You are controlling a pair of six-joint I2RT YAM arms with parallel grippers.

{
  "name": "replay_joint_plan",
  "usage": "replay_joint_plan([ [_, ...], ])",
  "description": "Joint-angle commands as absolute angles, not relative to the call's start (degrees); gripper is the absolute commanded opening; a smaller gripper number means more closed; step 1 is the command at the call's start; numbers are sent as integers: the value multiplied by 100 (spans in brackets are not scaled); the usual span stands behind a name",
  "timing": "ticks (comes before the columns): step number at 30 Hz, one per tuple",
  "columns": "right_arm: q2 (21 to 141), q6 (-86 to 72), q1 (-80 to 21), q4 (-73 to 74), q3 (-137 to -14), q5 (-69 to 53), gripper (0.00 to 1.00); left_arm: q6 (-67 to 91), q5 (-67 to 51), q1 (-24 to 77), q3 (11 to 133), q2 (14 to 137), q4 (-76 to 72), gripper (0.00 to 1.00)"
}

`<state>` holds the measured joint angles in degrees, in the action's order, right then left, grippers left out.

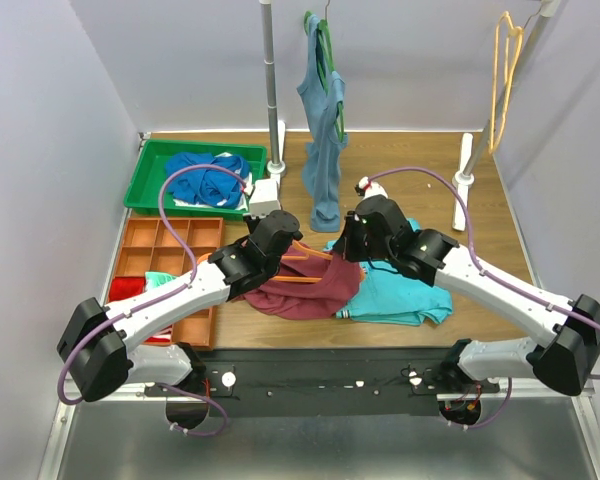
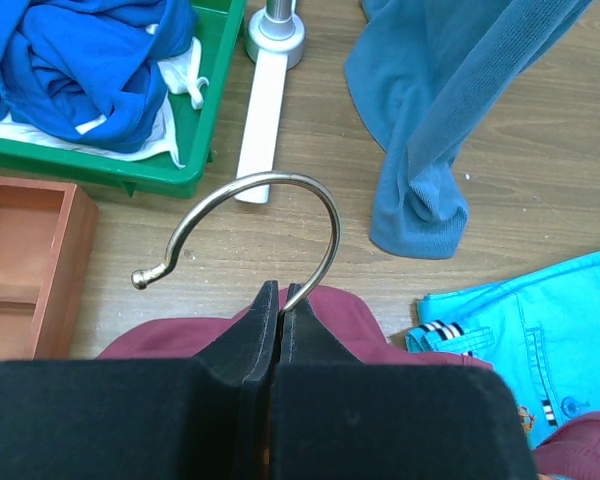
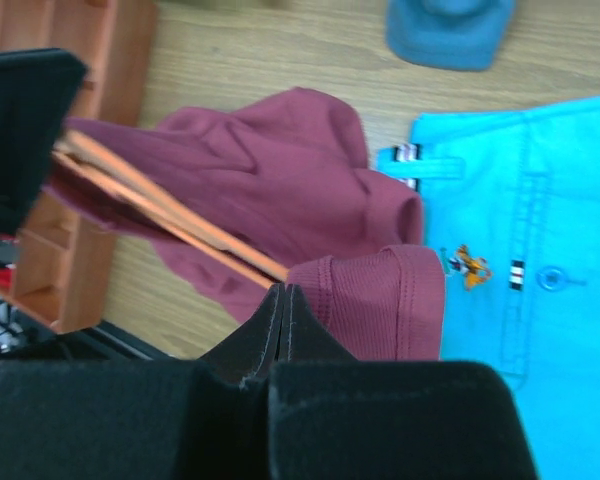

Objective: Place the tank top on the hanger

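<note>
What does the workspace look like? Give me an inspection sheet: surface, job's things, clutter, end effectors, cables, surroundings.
Surface: wooden table, cluttered.
Job's things: maroon soft fabric tank top heaped at centre; bright orange thin plastic hanger partly covered by it.
Clutter: green plastic tray of blue clothes, orange compartment box, turquoise folded garment, grey-blue tank top on a green hanger, pale yellow-orange hanger.
End effectors: left end effector shut on the hanger's metal hook; right end effector shut on the tank top's hem.
Cables: purple cables loop over both arms; no snag seen.
Surroundings: pale walls, grey upright pole.

Maroon tank top [image 1: 305, 295] bunched, orange hanger [image 3: 230, 250] apparently partly inside
</note>
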<state>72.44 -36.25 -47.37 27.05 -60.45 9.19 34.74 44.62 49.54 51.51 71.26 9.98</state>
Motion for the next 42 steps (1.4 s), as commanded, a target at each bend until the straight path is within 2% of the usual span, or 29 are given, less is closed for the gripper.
replay_joint_plan([
  [1, 7304, -3718, -4913, 2460, -6547, 799, 1, 3674, 4720, 4922, 5124, 7145, 1046, 0],
  [15, 7893, -3569, -4983, 2338, -7462, 790, 1, 3612, 4746, 4913, 5440, 7471, 1081, 0],
  [16, 7858, -3525, -4975, 2451, -7410, 852, 4, 3630, 4729, 4922, 5423, 7471, 1090, 0],
  [17, 7814, -3516, -4975, 2504, -7322, 931, 13, 3639, 4720, 4922, 5405, 7427, 1081, 0],
  [20, 7463, -3524, -4983, 2689, -6751, 1326, 26, 3612, 4685, 4922, 5326, 7365, 993, 0],
  [22, 7199, -3542, -4975, 2751, -6313, 1432, 29, 3612, 4667, 4913, 5317, 7374, 976, 0],
  [26, 7119, -3568, -4992, 3102, -6082, 1380, 41, 3595, 4623, 4913, 5379, 7444, 967, 0],
  [34, 6566, -3718, -5071, 3366, -5581, 1547, 43, 3533, 4649, 4922, 5511, 7541, 993, 0],
  [42, 7074, -3893, -5422, 3103, -5791, 1704, 44, 3586, 4614, 4913, 5625, 7664, 993, 0],
])
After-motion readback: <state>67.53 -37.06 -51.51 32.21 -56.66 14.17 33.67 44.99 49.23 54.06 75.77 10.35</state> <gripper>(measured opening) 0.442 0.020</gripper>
